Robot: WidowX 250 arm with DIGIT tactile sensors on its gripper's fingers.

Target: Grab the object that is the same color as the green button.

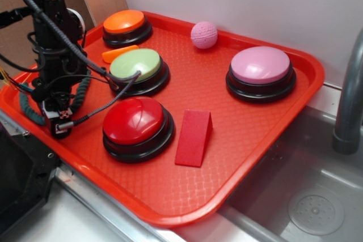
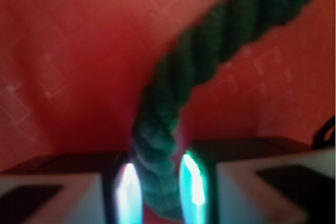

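The gripper point(image 1: 61, 122) sits low over the left edge of the tray point(image 1: 266, 117), and from the wrist view its two fingers point(image 2: 197, 187) have the rope point(image 2: 173, 129) pinched between them, its middle tucked in the gap and one length curving up and away across the red floor. From where I stand the rope point(image 1: 28, 109) shows on both sides of the arm, a dark green bit near the tray's left rim and another curl by the green button point(image 1: 136, 64). So the grasp looks made; the job now, I'd say, is to lift it cleanly. The hold seems close to the rope's middle, so the limp ends will hang and swing: a straight, slow rise would keep them from dragging over the green button or the red button point(image 1: 135, 120) just beside. The grip should stay firm, since a twisted cord can slip out sideways. The orange wedge point(image 1: 119, 53) near the far-left corner is best left alone.
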